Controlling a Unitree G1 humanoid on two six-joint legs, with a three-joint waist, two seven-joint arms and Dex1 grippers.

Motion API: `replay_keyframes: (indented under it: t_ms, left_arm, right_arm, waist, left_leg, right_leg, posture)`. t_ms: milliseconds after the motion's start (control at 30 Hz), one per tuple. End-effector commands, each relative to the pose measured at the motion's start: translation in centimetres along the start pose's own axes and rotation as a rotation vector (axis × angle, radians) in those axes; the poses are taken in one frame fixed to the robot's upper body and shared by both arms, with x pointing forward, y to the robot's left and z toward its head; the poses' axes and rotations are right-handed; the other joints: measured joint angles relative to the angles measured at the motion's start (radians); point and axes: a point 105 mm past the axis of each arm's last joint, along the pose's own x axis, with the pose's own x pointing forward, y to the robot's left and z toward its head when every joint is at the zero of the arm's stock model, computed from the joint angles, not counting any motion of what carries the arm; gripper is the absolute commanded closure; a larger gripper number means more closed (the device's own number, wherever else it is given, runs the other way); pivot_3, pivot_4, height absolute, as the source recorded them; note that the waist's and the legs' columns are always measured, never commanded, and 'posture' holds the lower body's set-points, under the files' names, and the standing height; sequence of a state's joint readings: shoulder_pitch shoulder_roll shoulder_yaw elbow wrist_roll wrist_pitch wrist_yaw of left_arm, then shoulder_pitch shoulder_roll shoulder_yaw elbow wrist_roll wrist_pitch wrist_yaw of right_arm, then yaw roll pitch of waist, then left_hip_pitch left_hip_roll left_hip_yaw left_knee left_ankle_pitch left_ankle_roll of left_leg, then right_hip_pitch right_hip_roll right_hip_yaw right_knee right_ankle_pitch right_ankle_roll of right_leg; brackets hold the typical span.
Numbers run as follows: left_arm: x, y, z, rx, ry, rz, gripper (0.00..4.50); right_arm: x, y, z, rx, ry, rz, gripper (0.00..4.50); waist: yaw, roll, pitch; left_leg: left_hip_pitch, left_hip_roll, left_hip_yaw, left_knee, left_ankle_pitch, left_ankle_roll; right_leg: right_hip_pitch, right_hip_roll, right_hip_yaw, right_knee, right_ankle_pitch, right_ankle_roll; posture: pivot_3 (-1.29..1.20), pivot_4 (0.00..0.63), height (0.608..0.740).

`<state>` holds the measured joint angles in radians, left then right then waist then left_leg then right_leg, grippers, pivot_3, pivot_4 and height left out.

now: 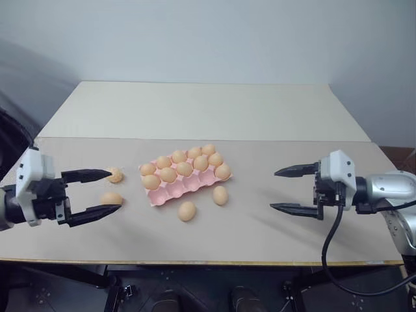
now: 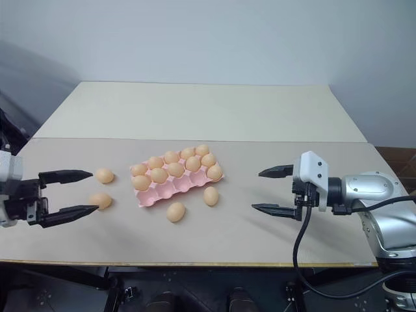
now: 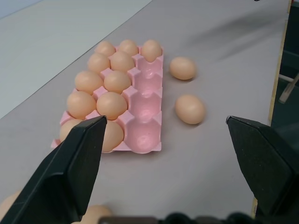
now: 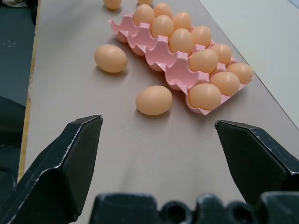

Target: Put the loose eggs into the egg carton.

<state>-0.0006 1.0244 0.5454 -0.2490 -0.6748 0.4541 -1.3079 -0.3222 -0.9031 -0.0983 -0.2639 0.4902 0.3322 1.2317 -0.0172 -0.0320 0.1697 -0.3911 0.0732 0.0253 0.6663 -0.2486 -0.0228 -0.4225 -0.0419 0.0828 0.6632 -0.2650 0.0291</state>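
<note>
The pink egg carton (image 1: 175, 192) lies mid-table, slightly askew. Its two far rows are full of tan eggs. The near row holds one egg (image 1: 223, 171) at its right end, and its other cups are bare. Two loose eggs (image 1: 187, 210) (image 1: 220, 195) rest on the table just in front of the carton. Two more loose eggs (image 1: 116, 174) (image 1: 111, 198) lie to its left, close to the tips of my left gripper (image 1: 115, 190). That gripper is open, holds nothing and points right towards the carton. My right gripper (image 1: 273, 190) is also open and holds nothing. It points left, well to the right of the carton.
A lighter second tabletop (image 1: 195, 107) adjoins the working surface at the back, with a wall behind it. The table's front edge (image 1: 195, 262) runs close below both grippers. A black cable (image 1: 328, 250) hangs from my right wrist over that edge.
</note>
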Motion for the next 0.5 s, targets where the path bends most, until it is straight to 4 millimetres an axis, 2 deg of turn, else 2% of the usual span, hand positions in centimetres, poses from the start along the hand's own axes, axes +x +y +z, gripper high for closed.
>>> replay_keyframes:
  t_ms: [33,100,333,500]
  left_arm:
    - [0.5,-0.4,0.9,0.042,-0.024,-0.039,0.05]
    - [0.7,-0.4,1.0,0.044,-0.035,-0.037,0.05]
    - [1.0,-0.7,0.7,0.033,-0.033,-0.064,0.05]
    - [1.1,-0.6,0.8,0.039,-0.036,-0.069,0.05]
  right_arm:
    - [1.2,0.7,0.7,-0.100,0.022,0.062,0.00]
    - [2.1,0.7,0.2,-0.133,0.051,0.078,0.00]
    - [8.1,0.4,-1.5,-0.203,0.100,0.098,0.00]
    - [11.2,-0.4,-2.0,-0.201,0.107,0.065,0.00]
  waist:
    - [-0.004,0.000,0.000]
    - [-0.005,0.000,0.000]
    - [-0.010,0.000,0.000]
    - [-0.009,0.000,0.000]
  left_leg:
    - [0.000,0.000,0.000,0.000,0.000,0.000]
    - [0.000,0.000,0.000,0.000,0.000,0.000]
    - [0.000,0.000,0.000,0.000,0.000,0.000]
    - [-0.001,0.000,0.000,0.000,0.000,0.000]
  right_leg:
    - [0.000,0.000,0.000,0.000,0.000,0.000]
    - [0.000,0.000,0.000,0.000,0.000,0.000]
    - [-0.001,0.000,0.000,0.000,0.000,0.000]
    - [-0.001,0.000,0.000,0.001,0.000,0.000]
  posture:
    - [0.00,0.150,0.740]
    - [0.00,0.150,0.740]
    - [0.00,0.150,0.740]
    - [0.00,0.150,0.740]
